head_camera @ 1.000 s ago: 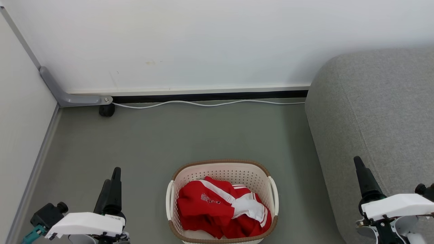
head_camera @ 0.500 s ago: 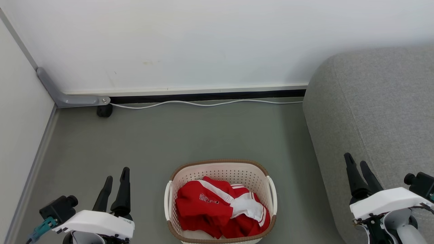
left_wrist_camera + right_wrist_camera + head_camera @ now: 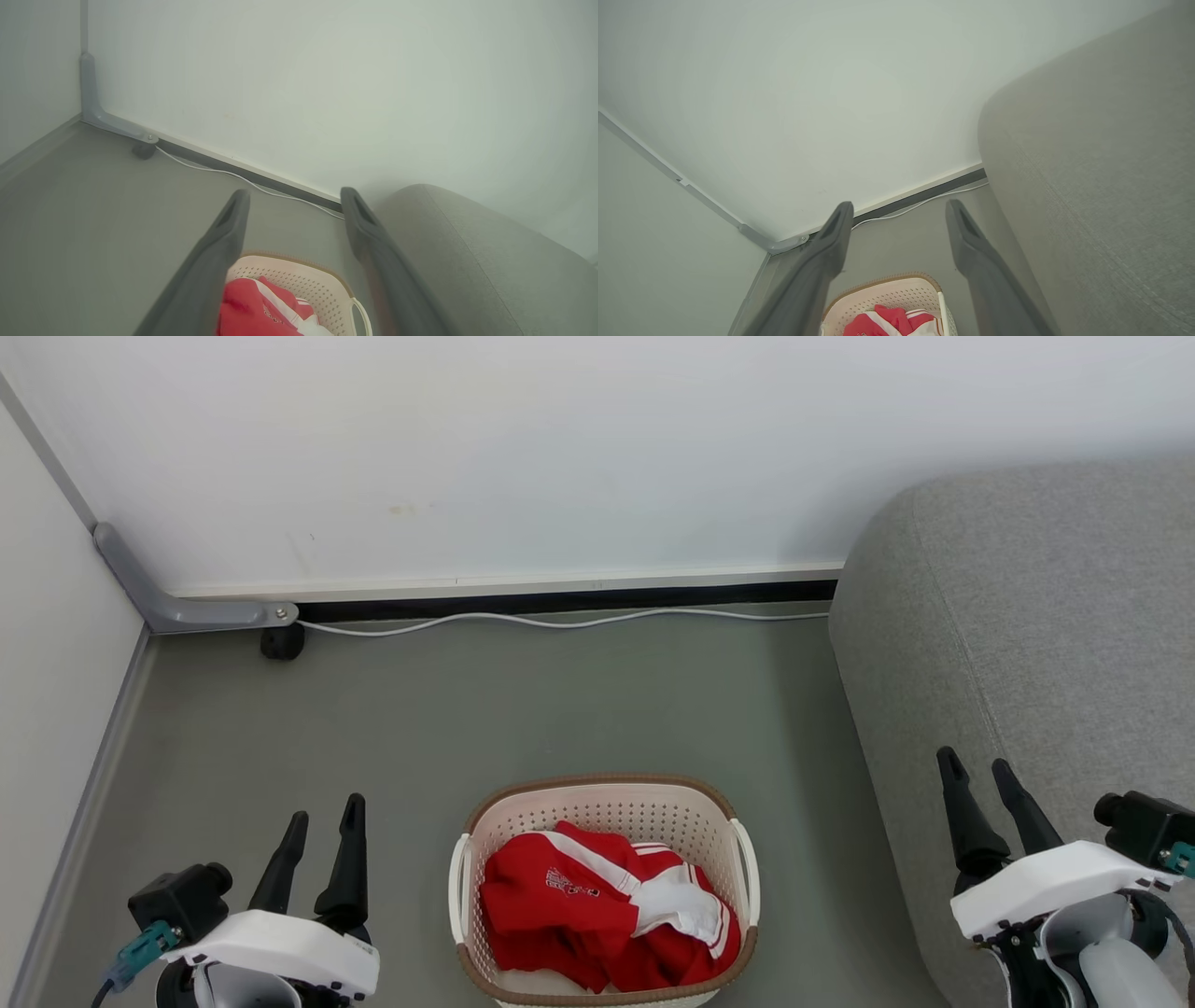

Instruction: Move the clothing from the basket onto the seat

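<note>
The oval cream-white perforated plastic basket (image 3: 597, 781) with its brown woven-look rim stands on the grey-green floor (image 3: 523, 709), straight ahead of the robot and between its two arms. The clothing (image 3: 560, 905), soft red sportswear with white stripes, a white panel and a small chest emblem, lies bunched inside it, covering most of the bottom. Nothing is out yet, so the task looks to be at its very start.

The left pincer (image 3: 326, 810) hovers low at the basket's left, its two long dark fingers spread apart and pinching nothing. The right pincer (image 3: 975, 761) hangs before the rounded edge of the large light-grey fabric-upholstered seat (image 3: 1046, 635), likewise spread and empty. Both point forward, flanking the basket rather than reaching into it: a ready stance, I judge, with jaws wide so either arm can drop onto the heap.

The seat rises just right of the basket, near but apart, so the carry should be short, and the right arm looks the better placed for it. The cloth is limp and will likely sag and trail when raised. A pinch on a high fold seems wise, then a lift clear of the rim, lest a sleeve snag a handle and drag the light basket along.
</note>
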